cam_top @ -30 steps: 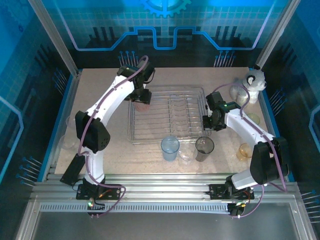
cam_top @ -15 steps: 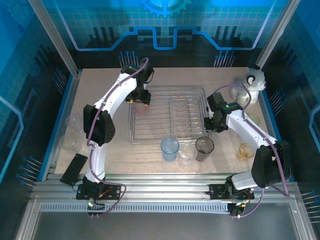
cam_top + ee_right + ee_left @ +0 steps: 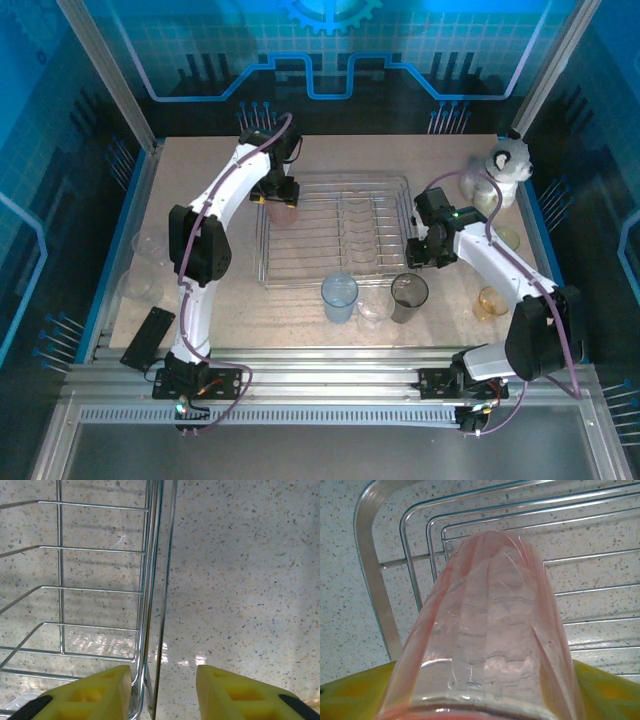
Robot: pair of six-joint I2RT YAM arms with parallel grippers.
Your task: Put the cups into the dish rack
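Observation:
A red-pink cup (image 3: 284,210) hangs upside-down over the far left corner of the silver wire dish rack (image 3: 345,179), with my left gripper (image 3: 279,195) shut on it. In the left wrist view the cup (image 3: 490,630) stands in front of the rack's corner (image 3: 370,580), with yellow fingers (image 3: 607,690) on both sides of it. My right gripper (image 3: 421,250) is open, and its fingertips (image 3: 230,690) straddle the rack's right rim (image 3: 153,580). A blue cup (image 3: 340,296), a small clear cup (image 3: 372,310) and a smoky grey cup (image 3: 409,297) stand just in front of the rack.
An amber cup (image 3: 489,301), a greenish cup (image 3: 506,237) and a clear cup (image 3: 478,186) sit on the right, beside the plush toy (image 3: 510,163). Two clear cups (image 3: 141,267) stand at the left edge. A black flat object (image 3: 148,337) lies at the near left.
The left arm's elbow has swung inward while its gripper keeps the red-pink cup over the rack's far left corner. The right gripper has crept slightly toward the near side along the rack's rim.

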